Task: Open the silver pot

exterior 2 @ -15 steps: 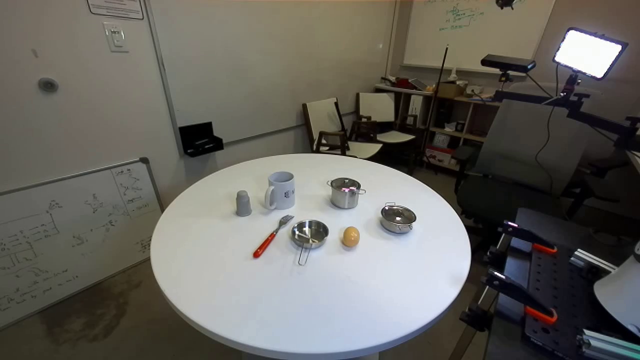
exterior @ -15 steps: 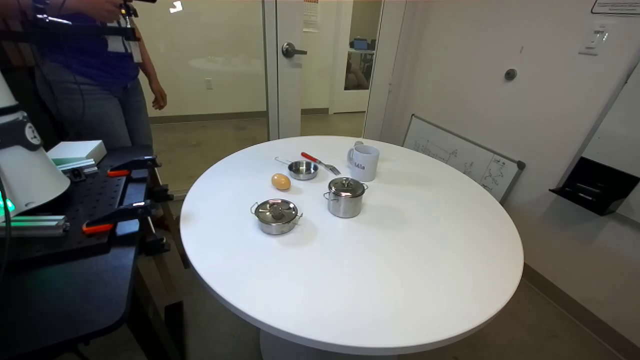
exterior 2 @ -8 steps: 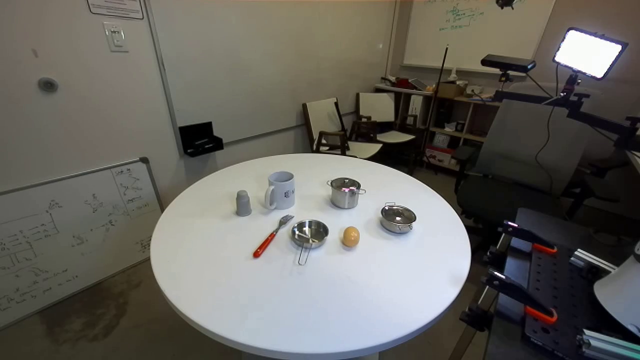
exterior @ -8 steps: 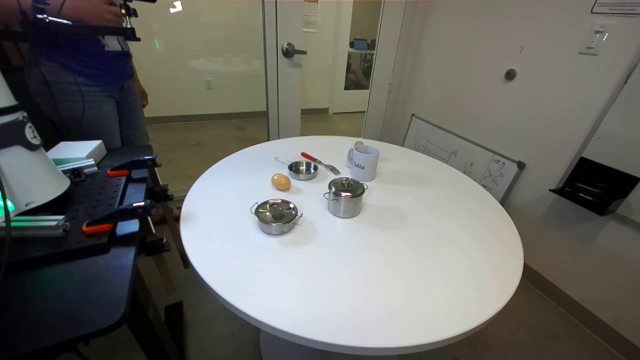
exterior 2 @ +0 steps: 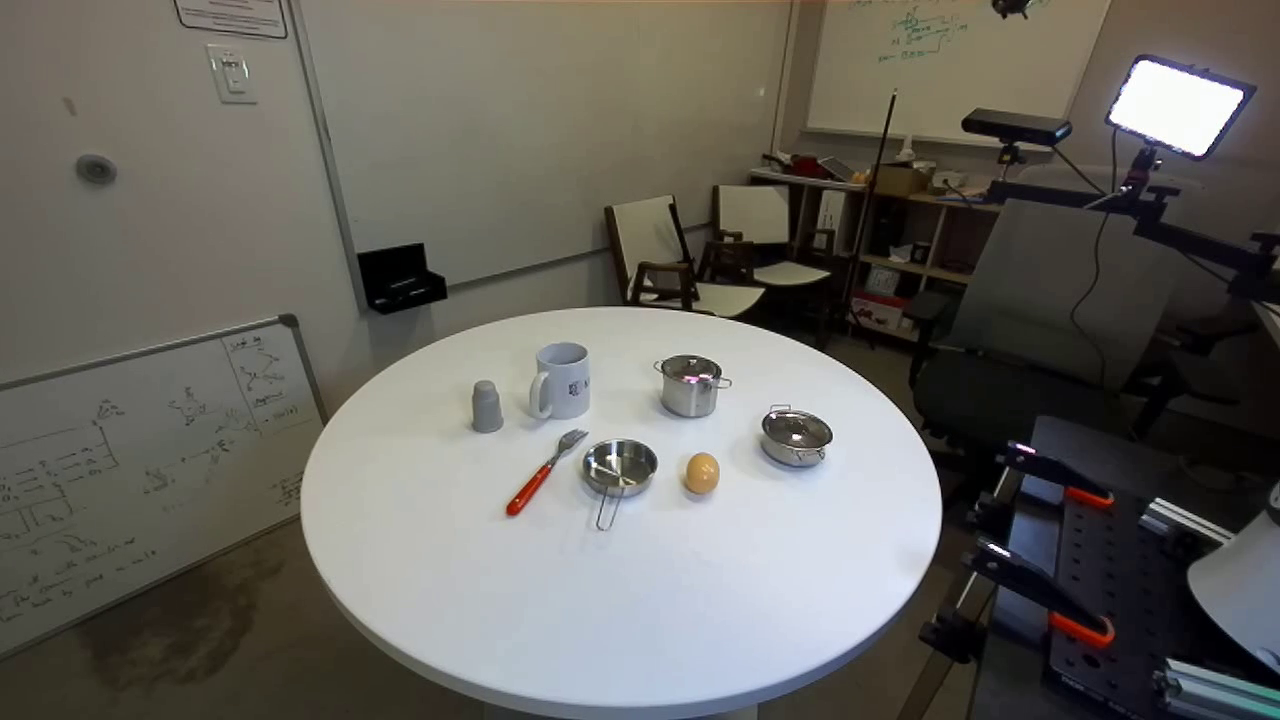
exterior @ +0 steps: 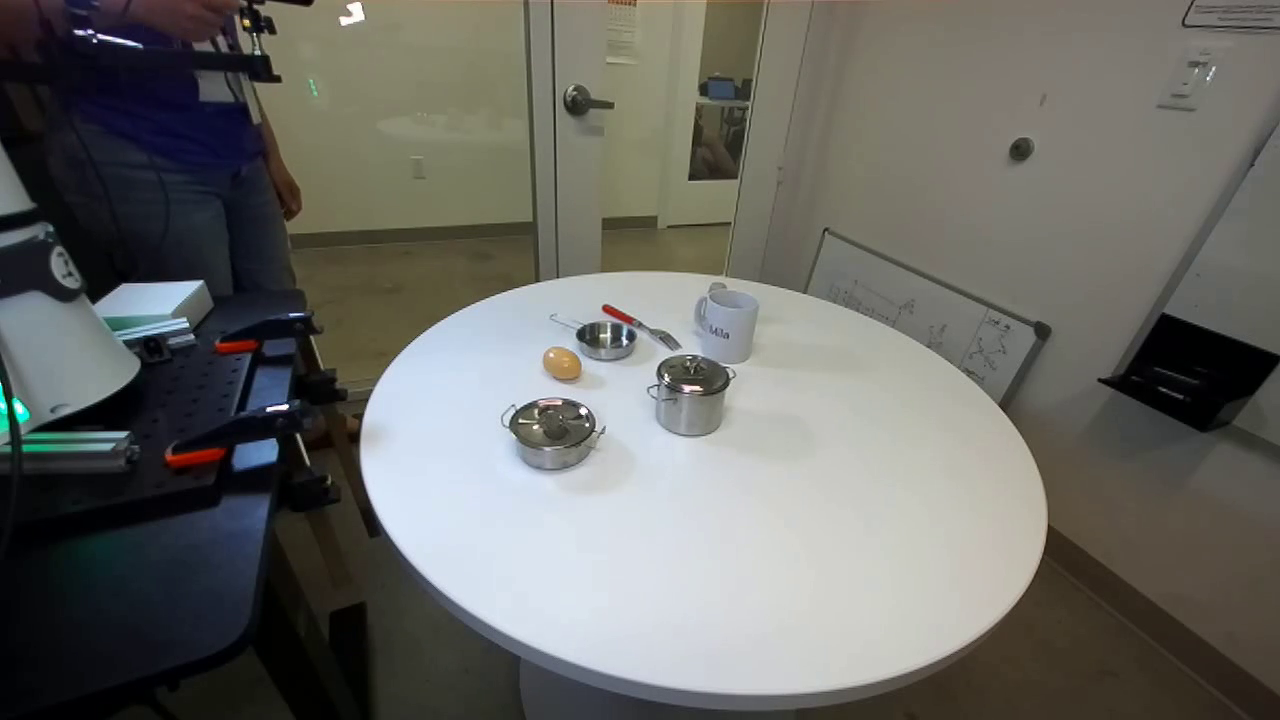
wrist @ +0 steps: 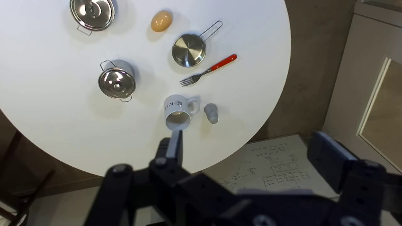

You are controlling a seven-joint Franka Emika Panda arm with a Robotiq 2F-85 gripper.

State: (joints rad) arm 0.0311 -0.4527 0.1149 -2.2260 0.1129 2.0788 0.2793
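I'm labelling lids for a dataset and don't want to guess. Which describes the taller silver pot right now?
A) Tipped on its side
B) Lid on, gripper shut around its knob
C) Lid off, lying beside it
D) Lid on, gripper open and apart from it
D: all three views show the lid on the taller silver pot, and in the wrist view the gripper stands open, away from it.

Dark claw (wrist: 249,143), fingers (wrist: 173,147) spread wide
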